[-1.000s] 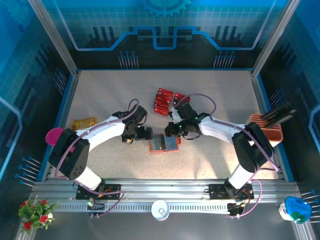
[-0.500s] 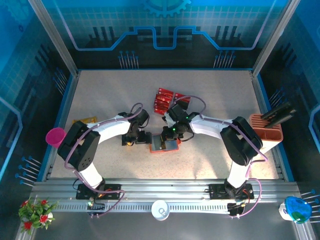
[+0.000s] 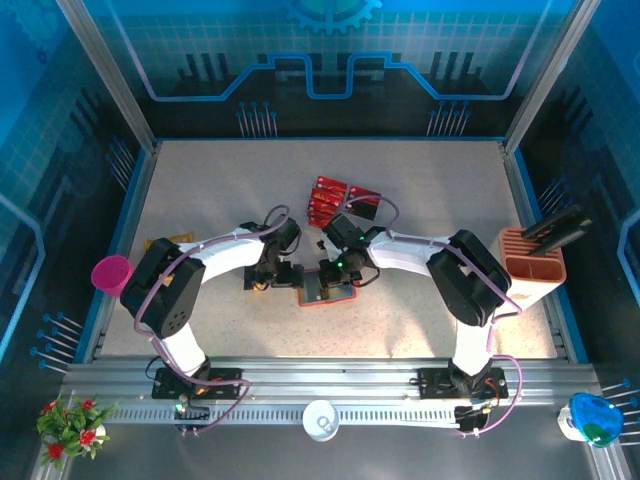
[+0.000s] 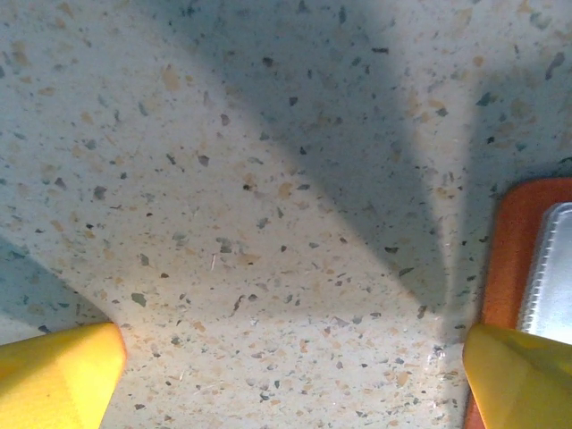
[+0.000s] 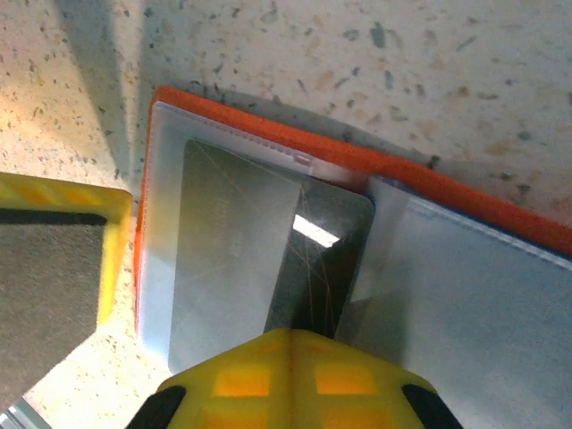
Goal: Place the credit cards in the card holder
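Over the last second the right pincer (image 3: 334, 276) has travelled from just beyond the far right corner of the card holder, a small squarish orange-red folding wallet with grey inner pockets (image 3: 322, 300), to a position directly above its open face. The right arm's elbow has swung leftward with it, while the left pincer (image 3: 289, 277) has kept its station at the wallet's left edge.

Left pincer: fingers spread to full width, both yellow fingertips (image 4: 55, 375) low over the bare speckled tabletop (image 4: 268, 179), nothing between them. The wallet's orange border lies right at its right-hand fingertip, outside the gap.

Right pincer: fingers pressed together into a single yellow tip, pinching nothing that can be seen. Directly ahead of and beneath that tip lies one credit card, a thin dark grey rectangle with a bright glint (image 5: 323, 255), flat on the wallet's inner face. The part of the card to the left of the tip appears to sit under a translucent grey pocket; the part ahead of the tip is bare. A second pocket covers the wallet to the tip's right. Whether the tip touches the card cannot be told.

Left of the right pincer, one finger of the left pincer stands against the wallet's border. Beyond the right pincer, well apart from the wallet, a loose heap of thin red cards with pale print (image 3: 330, 200) rests on the speckled tabletop
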Robot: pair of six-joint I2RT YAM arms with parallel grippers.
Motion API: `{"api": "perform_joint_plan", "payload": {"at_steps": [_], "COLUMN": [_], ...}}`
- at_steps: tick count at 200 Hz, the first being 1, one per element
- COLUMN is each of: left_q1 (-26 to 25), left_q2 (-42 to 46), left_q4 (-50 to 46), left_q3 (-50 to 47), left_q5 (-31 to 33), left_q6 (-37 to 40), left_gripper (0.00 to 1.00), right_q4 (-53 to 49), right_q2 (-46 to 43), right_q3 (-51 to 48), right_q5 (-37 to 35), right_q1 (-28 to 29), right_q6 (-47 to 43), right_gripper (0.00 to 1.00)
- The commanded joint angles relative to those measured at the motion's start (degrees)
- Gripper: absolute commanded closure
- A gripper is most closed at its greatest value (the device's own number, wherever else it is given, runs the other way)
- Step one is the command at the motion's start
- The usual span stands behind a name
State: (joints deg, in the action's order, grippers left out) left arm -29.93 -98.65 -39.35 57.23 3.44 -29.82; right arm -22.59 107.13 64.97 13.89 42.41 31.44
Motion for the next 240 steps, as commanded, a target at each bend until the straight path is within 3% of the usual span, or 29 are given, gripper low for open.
{"api": "perform_joint_plan", "payload": {"at_steps": [1,44,134,240], "left_q1": [0.0,0.1,0.8,3.1], "left_q2": [-2.1,-1.9,4.5,1.7], "left_q4": [1.0,2.0,-1.9,-1.2], "left_q3": [0.0,-0.9,1.9,1.3], "left_q5": [0.3,-0.2,-0.8,-0.4], "left_q6": [2.0,2.1,1.3,0.5], "left_gripper": [0.01,0.01,0.01,0.01], "right_q4": [-2.1,-1.8,-2.3,-0.9], "right_q2": [2.4,3.4,-6.0,-0.5], "right_q3": [2.0,3.9,0.2,2.2], "right_q5": [-0.1,1.5,-0.7,0.6], "right_q1": [1.6,2.5,-1.3,-1.7], "right_q6": [0.6,1.8,2.6,2.1], "right_gripper": [1.00,1.00,1.00,1.00]}}
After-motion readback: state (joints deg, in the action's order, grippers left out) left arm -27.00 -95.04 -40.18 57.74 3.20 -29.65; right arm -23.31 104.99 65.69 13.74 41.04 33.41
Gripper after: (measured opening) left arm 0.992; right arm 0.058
